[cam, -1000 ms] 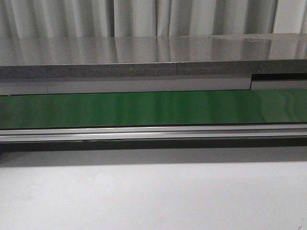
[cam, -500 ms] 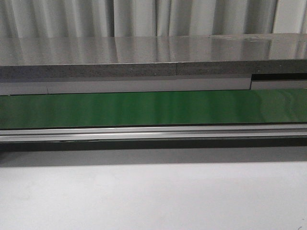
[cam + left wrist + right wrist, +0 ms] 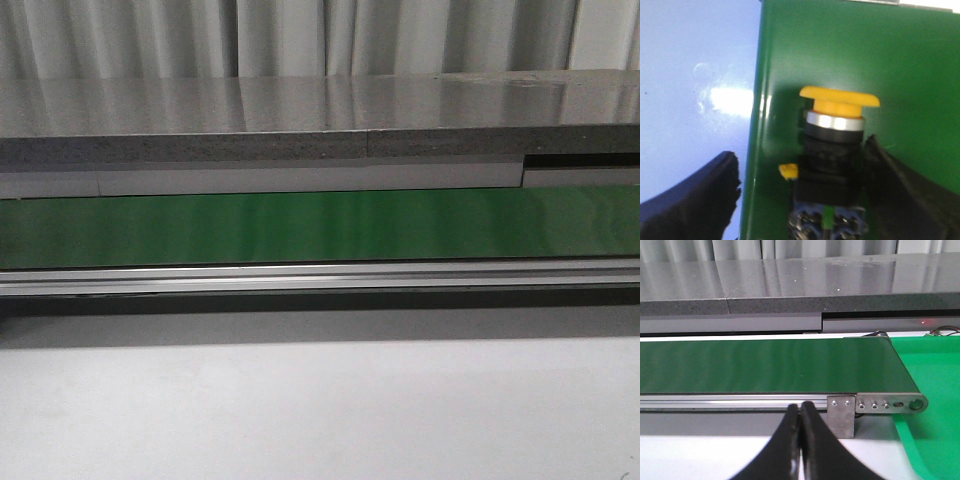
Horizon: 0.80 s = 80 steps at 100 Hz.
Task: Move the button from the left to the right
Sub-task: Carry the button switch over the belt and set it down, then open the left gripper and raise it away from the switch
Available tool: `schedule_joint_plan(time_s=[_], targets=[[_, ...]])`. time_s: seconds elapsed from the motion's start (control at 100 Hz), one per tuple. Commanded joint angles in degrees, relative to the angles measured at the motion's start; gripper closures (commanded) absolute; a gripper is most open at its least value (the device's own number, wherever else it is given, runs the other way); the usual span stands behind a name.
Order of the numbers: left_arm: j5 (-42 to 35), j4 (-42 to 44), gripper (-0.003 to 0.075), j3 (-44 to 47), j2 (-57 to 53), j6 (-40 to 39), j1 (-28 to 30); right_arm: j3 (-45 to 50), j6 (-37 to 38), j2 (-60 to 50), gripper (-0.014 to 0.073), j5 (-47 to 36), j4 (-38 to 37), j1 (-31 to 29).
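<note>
one button (image 3: 832,150), one green conveyor belt (image 3: 320,228), two grippers

Left gripper (image 3: 800,200): black, rough-edged, wedge-shaped fingers. Right gripper (image 3: 801,450): smooth black tapered fingers.

No words, numbers, brands or signs can be read in any of the views. The button (image 3: 832,150) shows only its plain yellow cap and black body, and any marking on it is too blurred to read.

Green conveyor belt (image 3: 320,228), grey stone counter (image 3: 300,120), pale curtain (image 3: 280,38)
</note>
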Motion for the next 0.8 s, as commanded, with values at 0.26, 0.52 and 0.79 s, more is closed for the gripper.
schedule_joint_plan(time_s=[0.26, 0.52, 0.79], targets=[[-2.8, -3.0, 0.0171, -1.4, -5.5, 0.1, -1.2, -0.9, -0.2, -1.2, 0.0662, -5.0, -0.2, 0.2], [-3.5, -2.9, 0.0173, -1.4, -12.8, 0.5, -6.3, -0.9, -0.2, -1.2, 0.0662, -5.0, -0.2, 0.2], [-8.3, -2.9, 0.0173, 3.0, -21.8, 0.5, -10.4, -0.9, -0.2, -1.2, 0.0662, -5.0, -0.2, 0.2]])
